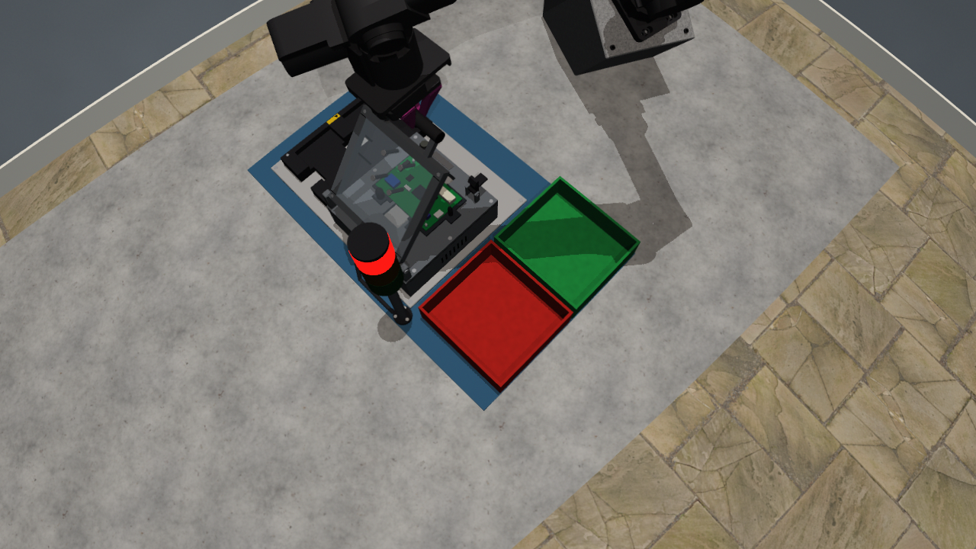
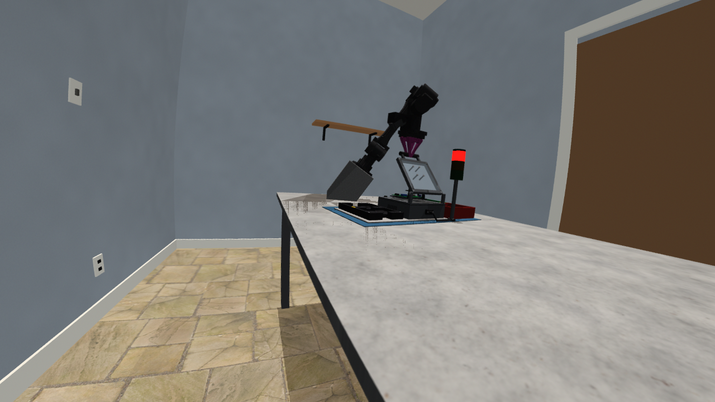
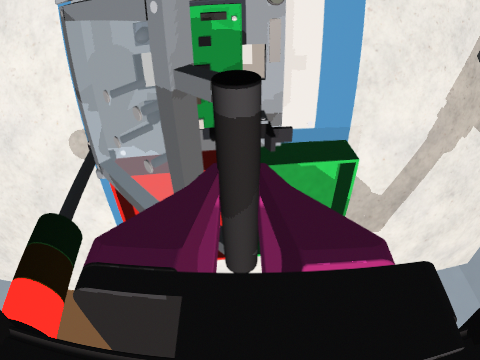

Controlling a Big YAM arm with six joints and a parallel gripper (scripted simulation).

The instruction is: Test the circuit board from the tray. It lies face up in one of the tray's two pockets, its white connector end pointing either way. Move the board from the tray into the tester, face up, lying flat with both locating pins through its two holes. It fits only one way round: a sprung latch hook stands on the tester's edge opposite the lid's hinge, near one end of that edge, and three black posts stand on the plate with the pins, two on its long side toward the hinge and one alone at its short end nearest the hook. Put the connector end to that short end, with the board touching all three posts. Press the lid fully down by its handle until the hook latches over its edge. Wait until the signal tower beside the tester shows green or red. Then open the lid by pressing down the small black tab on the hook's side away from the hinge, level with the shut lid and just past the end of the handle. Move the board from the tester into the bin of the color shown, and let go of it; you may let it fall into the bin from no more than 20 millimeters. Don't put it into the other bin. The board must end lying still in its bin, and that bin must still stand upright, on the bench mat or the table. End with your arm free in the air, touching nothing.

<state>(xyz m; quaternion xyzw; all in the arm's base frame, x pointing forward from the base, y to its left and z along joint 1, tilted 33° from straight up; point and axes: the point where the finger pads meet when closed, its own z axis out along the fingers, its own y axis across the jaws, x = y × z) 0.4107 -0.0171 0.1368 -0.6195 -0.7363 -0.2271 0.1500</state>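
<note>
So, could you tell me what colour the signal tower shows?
Red, clearest in the top view.
</note>
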